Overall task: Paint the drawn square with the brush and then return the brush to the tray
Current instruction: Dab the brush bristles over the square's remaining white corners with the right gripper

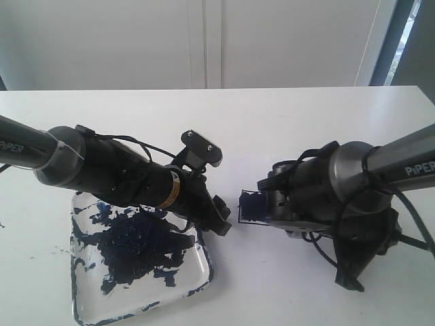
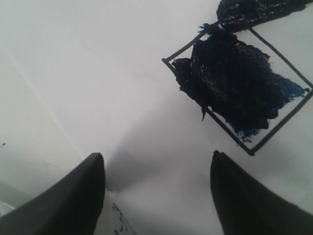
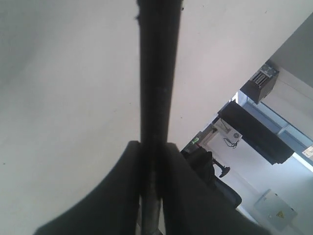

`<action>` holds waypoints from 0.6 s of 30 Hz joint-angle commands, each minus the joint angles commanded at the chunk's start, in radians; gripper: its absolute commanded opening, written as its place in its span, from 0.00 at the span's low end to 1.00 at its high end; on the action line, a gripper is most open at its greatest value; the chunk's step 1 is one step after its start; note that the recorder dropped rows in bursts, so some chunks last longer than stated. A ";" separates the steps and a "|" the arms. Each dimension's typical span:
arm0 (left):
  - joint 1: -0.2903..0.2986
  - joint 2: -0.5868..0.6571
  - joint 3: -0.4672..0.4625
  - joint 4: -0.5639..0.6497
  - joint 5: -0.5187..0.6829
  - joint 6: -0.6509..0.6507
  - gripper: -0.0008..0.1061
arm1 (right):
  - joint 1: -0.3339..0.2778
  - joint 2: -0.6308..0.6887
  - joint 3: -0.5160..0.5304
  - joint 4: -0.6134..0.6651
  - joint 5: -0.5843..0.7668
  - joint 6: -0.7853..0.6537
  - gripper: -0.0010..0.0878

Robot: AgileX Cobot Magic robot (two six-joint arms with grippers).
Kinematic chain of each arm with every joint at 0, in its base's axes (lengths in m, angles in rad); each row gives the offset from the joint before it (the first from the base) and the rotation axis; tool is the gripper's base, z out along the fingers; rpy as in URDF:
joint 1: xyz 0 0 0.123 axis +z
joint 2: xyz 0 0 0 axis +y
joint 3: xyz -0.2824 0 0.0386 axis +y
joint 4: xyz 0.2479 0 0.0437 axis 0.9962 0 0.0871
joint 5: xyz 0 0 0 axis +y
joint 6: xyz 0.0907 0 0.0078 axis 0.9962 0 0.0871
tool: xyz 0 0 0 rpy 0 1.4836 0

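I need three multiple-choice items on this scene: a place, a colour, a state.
1. In the exterior view, the square white paint-blotched plastic tray lies: A left; B right; C far middle.
2. The small black-lined drawn square is smeared: A red; B dark blue; C green.
3. The right gripper is: A open; B shut on the long thin black brush; C out of view.
Answers: A, it shows at lower left; B, the left wrist view shows it; B, its jaws clamp the stick.
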State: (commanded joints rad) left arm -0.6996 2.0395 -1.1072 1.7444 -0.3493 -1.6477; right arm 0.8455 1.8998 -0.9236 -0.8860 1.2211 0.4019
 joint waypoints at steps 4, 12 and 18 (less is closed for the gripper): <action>0.000 0.000 0.000 0.000 0.000 0.000 0.62 | 0.000 0.000 0.000 0.000 0.000 -0.005 0.01; 0.000 0.000 0.000 0.000 0.000 0.000 0.62 | 0.000 0.000 0.000 0.040 0.000 -0.043 0.01; 0.000 0.000 0.000 0.000 0.000 0.000 0.62 | 0.000 0.000 0.000 0.067 0.000 -0.074 0.01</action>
State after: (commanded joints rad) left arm -0.6996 2.0395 -1.1072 1.7444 -0.3493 -1.6477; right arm 0.8455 1.8998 -0.9236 -0.8187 1.2211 0.3276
